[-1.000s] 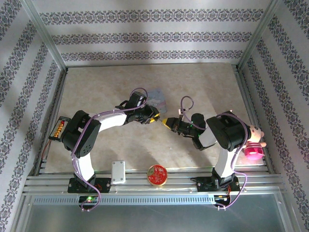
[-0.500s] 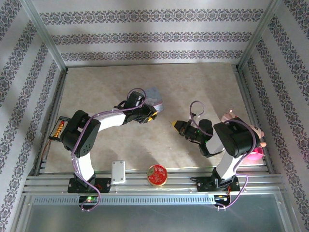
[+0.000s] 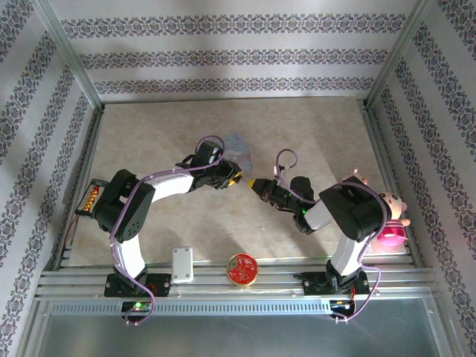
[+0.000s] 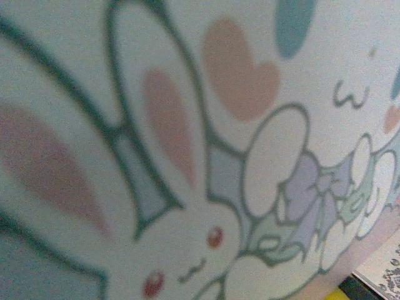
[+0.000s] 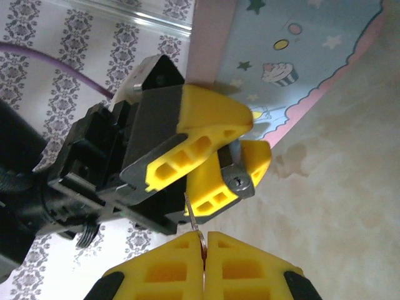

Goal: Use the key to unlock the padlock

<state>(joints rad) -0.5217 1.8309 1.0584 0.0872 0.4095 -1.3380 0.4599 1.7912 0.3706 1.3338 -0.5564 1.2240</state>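
The tiny dark grey padlock [image 5: 239, 182] sits pinched between the yellow fingers of my left gripper [image 5: 257, 136], its keyhole facing the right wrist camera. My right gripper [image 5: 204, 236] is shut on the key [image 5: 191, 209], a thin metal blade that sticks up just left of the padlock and stands apart from the keyhole. From above, the left gripper [image 3: 236, 178] and right gripper [image 3: 256, 186] meet tip to tip at mid-table. The pale blue cartoon tin [image 3: 239, 149] lies right behind them, and its bunny drawing [image 4: 187, 156] is close up in the left wrist view.
A round red tin [image 3: 241, 268] and a white box [image 3: 182, 264] sit on the front rail. A pink plush toy [image 3: 392, 219] lies by the right arm. A small dark rack [image 3: 91, 197] is at the left edge. Metal frame posts border the table.
Half a second ago the right gripper had drawn back to the right with the key; it has now come back up to the left gripper. The left arm has barely shifted.
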